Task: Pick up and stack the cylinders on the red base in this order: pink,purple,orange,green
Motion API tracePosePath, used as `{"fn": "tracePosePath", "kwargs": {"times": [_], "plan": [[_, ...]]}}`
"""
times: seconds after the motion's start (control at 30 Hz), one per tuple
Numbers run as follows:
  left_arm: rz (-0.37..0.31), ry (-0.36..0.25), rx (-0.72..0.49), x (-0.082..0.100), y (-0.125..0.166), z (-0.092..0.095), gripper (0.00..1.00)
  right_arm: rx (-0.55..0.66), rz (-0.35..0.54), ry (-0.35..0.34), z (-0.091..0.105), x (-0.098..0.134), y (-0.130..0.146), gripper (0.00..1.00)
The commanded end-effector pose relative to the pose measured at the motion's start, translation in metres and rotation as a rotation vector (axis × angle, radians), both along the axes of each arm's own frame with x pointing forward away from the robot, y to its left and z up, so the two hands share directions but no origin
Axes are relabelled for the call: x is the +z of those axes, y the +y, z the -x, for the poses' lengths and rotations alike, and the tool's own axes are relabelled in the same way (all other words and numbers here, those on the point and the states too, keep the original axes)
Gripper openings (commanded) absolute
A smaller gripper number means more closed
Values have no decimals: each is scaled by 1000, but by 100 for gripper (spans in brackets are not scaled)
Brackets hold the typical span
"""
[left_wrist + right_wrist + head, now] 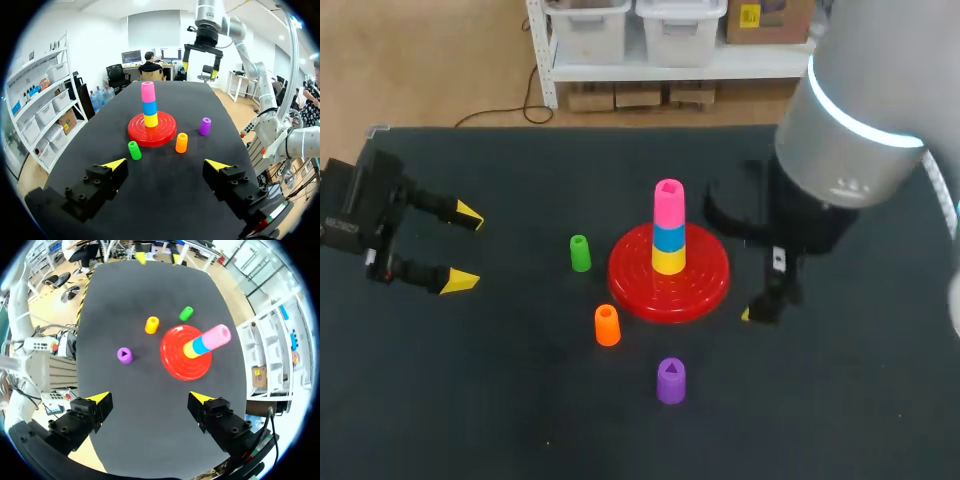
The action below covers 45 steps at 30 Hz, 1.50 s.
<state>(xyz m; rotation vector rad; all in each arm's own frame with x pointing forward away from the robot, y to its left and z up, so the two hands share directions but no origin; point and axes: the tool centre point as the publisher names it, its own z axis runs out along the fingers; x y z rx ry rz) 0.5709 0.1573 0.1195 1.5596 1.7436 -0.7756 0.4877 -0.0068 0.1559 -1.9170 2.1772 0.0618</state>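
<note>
Head view gives the layout: red base (668, 285) mid-frame on the black table (520, 420), w/ yellow cylinder (668, 261), blue cylinder (668, 238) & pink cylinder (668, 200) stacked upright on it, pink on top. Green cylinder (580, 253) stands left of the base. Orange cylinder (607, 325) is just beside the base's lower-left rim. Purple cylinder (671, 381) stands lower in frame, apart from the base. Left pincer (465, 248) is at the frame's left edge, wide, nothing btwn its fingers, well apart from green.

Right wrist view shows what head view can't: right pincer (150, 398) wide & empty over bare table, w/ base & loose cylinders ahead of it. It also shows a clear gap btwn orange & the base rim.

In head view the right arm (850, 130) fills the upper right & covers that pincer. Only one yellow tip peeks out right of the base, so its width can't be read there.

Left wrist view: right pincer seen beyond the stack at the table's far end, fingers apart.

Purple's top hole reads triangular. Orange's & green's hole shapes are too small to tell.
</note>
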Motion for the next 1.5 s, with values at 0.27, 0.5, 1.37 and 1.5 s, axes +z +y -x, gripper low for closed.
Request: {"fn": "tracePosePath", "kwargs": {"times": [0.27, 0.5, 1.37, 1.5], "plan": [[4, -5, 1, -1, 0, 1, 100, -244, -136, -39, 2, -6, -15, 100], [4, -5, 1, -1, 0, 1, 100, -433, -152, -51, -6, -2, -15, 100], [4, -5, 1, -1, 0, 1, 100, -585, -5, 104, -11, -27, 73, 100], [4, -5, 1, -1, 0, 1, 100, -583, 12, 109, -3, -30, 77, 100]]}}
